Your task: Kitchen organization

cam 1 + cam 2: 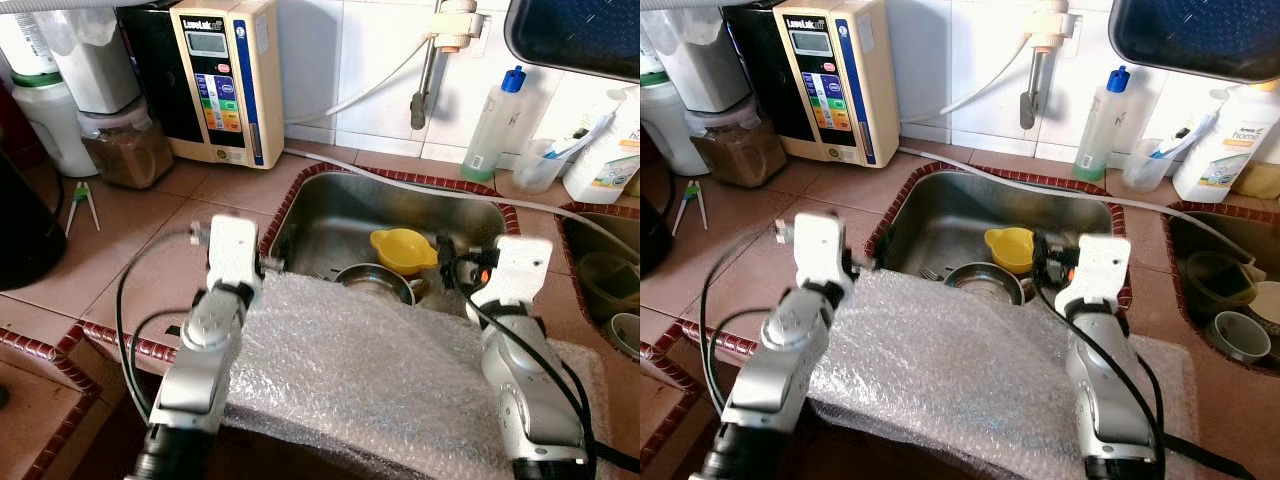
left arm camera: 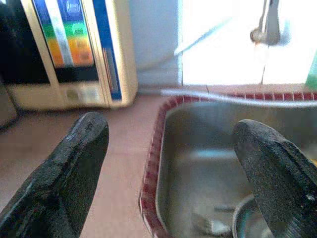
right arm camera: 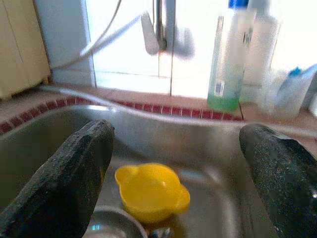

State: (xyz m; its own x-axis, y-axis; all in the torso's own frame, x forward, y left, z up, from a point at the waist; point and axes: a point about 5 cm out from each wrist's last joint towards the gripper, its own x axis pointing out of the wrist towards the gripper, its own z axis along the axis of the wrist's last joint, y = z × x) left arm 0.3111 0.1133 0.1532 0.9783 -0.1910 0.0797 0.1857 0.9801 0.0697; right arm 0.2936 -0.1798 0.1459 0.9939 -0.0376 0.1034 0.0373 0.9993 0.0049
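A steel sink (image 1: 330, 215) holds a yellow bowl (image 1: 403, 250) with small handles, a steel bowl (image 1: 372, 283) in front of it, and a fork (image 1: 930, 272). A sheet of bubble wrap (image 1: 350, 370) covers the sink's near edge and the counter in front. My left gripper (image 2: 168, 129) is open and empty over the sink's left rim, above the wrap's far left corner. My right gripper (image 3: 176, 134) is open and empty over the right part of the sink. It faces the yellow bowl (image 3: 151, 191) from its near right side.
A cream water ionizer (image 1: 225, 80) and jars (image 1: 120, 145) stand at the back left. A tap (image 1: 425, 80), a hose, a green soap bottle (image 1: 495, 125) and a white bottle (image 1: 605, 150) line the back wall. A second basin (image 1: 600, 265) with dishes lies at the right.
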